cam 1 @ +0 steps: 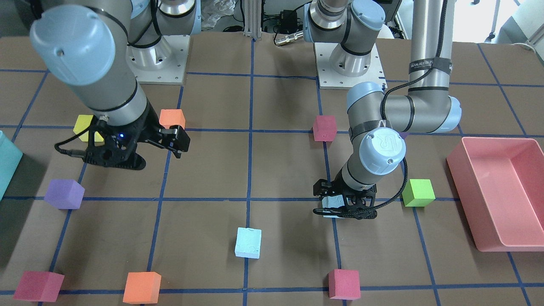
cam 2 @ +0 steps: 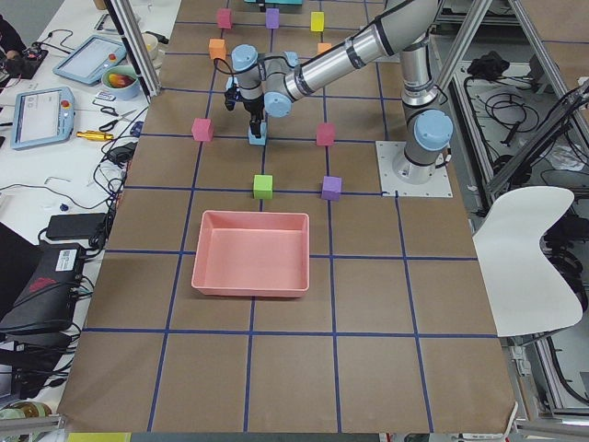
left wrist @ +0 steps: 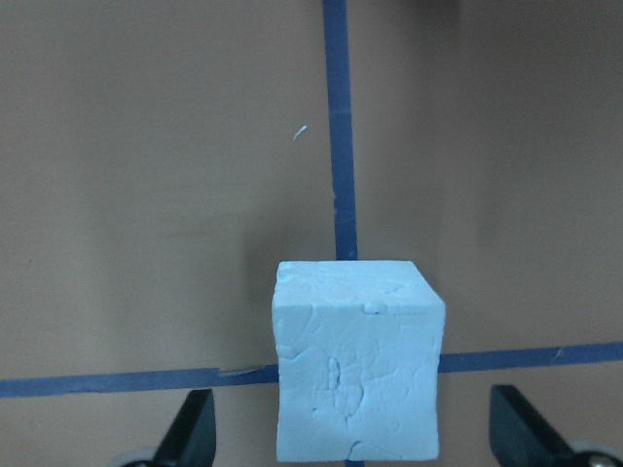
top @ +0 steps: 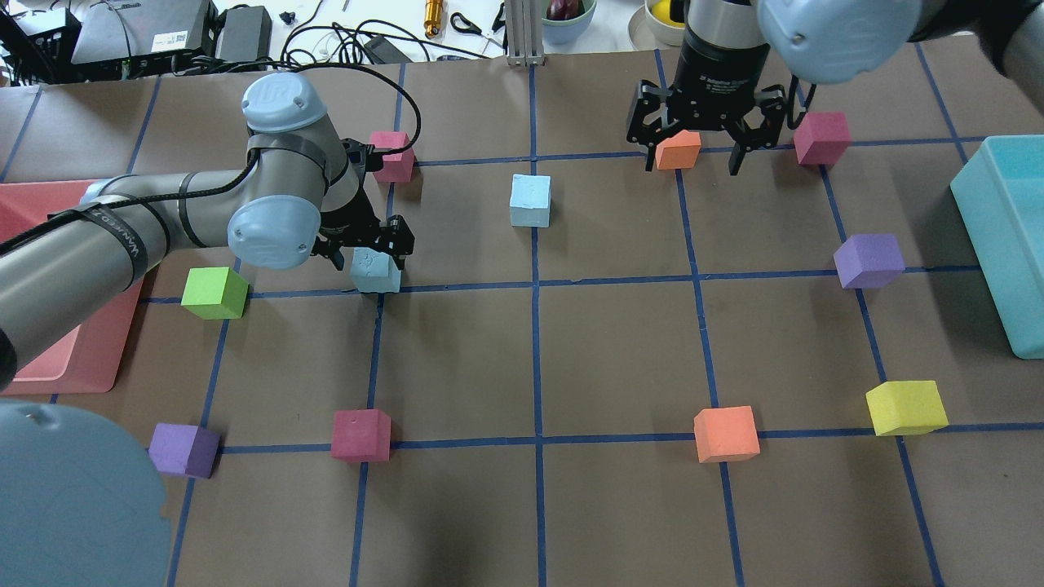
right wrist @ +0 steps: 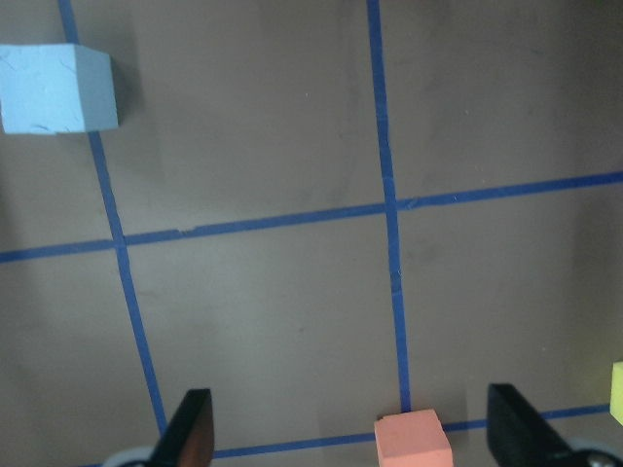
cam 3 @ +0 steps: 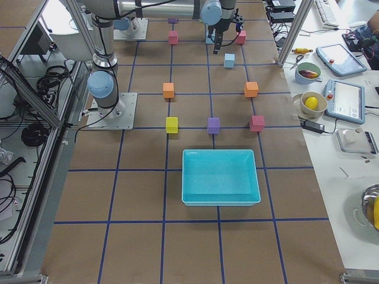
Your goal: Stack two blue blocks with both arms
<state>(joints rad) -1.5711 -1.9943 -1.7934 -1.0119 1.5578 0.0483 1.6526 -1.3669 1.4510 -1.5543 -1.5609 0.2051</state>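
Observation:
One pale blue block (top: pixel 376 273) sits on the table on a blue tape crossing. My left gripper (top: pixel 369 257) is lowered around it, open. In the left wrist view the block (left wrist: pixel 355 375) stands between the two fingertips (left wrist: pixel 190 433) with a gap on each side. The second blue block (top: pixel 530 200) lies free near the table's far middle, and also shows in the front view (cam 1: pixel 248 242). My right gripper (top: pixel 693 159) is open and empty, held high above an orange cube (top: pixel 679 150). The right wrist view shows that orange cube (right wrist: pixel 414 440) and the free blue block (right wrist: pixel 58 89).
A pink tray (top: pixel 98 350) lies at the left edge and a cyan bin (top: pixel 991 244) at the right edge. A green cube (top: pixel 214 293) sits close to my left arm. Red (top: pixel 394 155), purple (top: pixel 869 261), yellow (top: pixel 905 408) and orange (top: pixel 726 434) cubes are scattered around.

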